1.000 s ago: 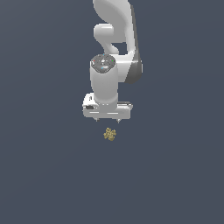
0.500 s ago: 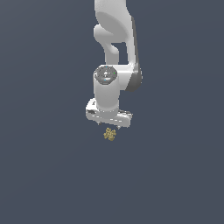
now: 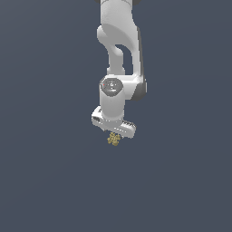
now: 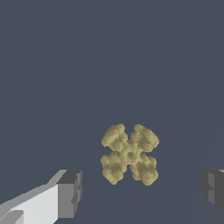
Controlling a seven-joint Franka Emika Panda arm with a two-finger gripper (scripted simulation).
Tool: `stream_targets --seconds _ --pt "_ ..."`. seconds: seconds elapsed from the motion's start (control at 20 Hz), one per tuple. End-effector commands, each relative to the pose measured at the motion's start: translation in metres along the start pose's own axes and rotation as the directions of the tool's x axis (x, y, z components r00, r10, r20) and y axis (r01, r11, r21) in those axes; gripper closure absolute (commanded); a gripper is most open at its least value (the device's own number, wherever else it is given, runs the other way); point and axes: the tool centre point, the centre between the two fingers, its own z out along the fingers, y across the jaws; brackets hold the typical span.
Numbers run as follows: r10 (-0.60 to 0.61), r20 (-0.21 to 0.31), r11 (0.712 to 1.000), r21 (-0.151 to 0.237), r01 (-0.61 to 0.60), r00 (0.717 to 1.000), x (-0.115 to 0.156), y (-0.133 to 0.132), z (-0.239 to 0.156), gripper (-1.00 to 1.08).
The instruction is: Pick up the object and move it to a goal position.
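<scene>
The object [image 4: 130, 153] is a small knobbly mustard-yellow lump shaped like a cross, lying on the dark grey floor. In the exterior view the object [image 3: 113, 139] peeks out just under the white hand. My gripper [image 3: 113, 134] hangs right over it, and its fingertips are hidden there behind the hand. In the wrist view my gripper [image 4: 142, 192] is open, with one grey finger [image 4: 70, 194] on one side of the lump and the other finger [image 4: 213, 190] on the other. Neither finger touches the lump.
The dark grey floor [image 3: 50, 172] stretches flat all around with no other objects on it. The white arm [image 3: 118, 54] rises above the hand toward the top of the exterior view.
The arm has come down and tilted over the last second. The hand has dropped from well above the object to right on top of it. The object has not moved.
</scene>
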Motion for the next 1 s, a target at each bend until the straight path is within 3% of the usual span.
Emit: stream_targets --seconds 0.0,0.4,0.95 --pt "0.021 -0.002 1.000 -0.001 -0.021 1.000 0.000 0.000 0.004 -0.92" --pt "0.027 -0.002 1.000 -0.001 -0.027 1.000 0.000 -0.001 0.009 -0.92" --pt "0.031 -0.002 1.000 -0.001 -0.031 1.000 -0.001 0.000 0.054 -0.92"
